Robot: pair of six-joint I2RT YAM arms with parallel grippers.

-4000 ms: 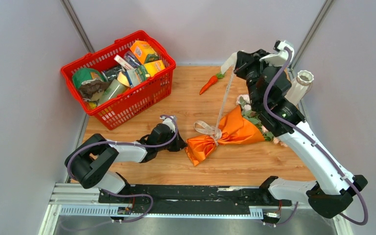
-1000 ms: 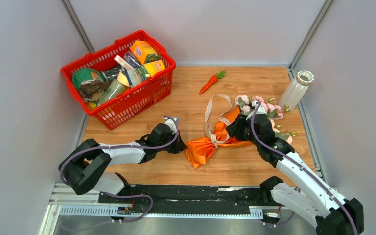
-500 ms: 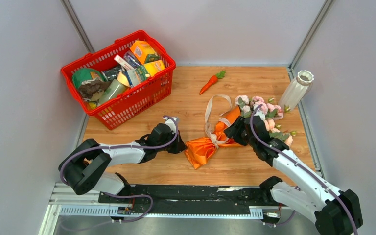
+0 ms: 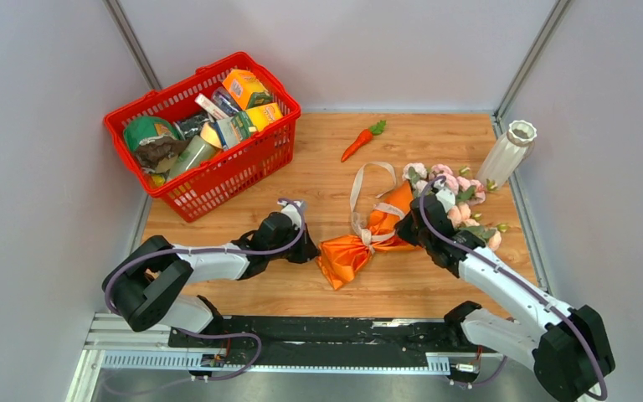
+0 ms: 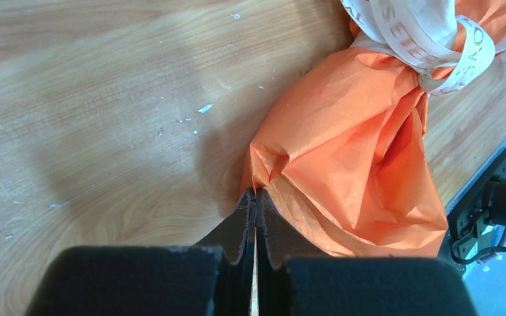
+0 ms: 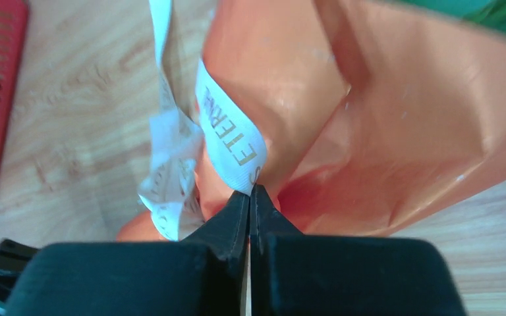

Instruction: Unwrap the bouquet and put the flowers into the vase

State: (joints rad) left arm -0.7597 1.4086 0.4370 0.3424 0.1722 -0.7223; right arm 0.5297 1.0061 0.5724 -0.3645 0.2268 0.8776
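Top view: bouquet (image 4: 358, 244) lies centre frame on counter (image 4: 318, 172), vase (image 4: 506, 152) upper right.
Left wrist view: left tool (image 5: 255, 197) pinches wrapper (image 5: 342, 138) corner; paper may tear.
Right wrist view: right tool (image 6: 249, 194) pinches ribbon (image 6: 227, 141); a thin bite may slip.

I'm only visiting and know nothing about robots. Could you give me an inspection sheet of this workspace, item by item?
Surface: wooden table, a few white specks near the wrap.
Job's things: bouquet lying flat, ribbon around its neck; flowers in the wrap; vase standing by the right wall.
Clutter: red basket full of groceries; toy carrot.
Grippers: left gripper shut on the bouquet's paper tail; right gripper shut on the ribbon.
Cables: purple cables along both arms; no snag seen.
Surroundings: grey walls; metal rail under the arm bases.
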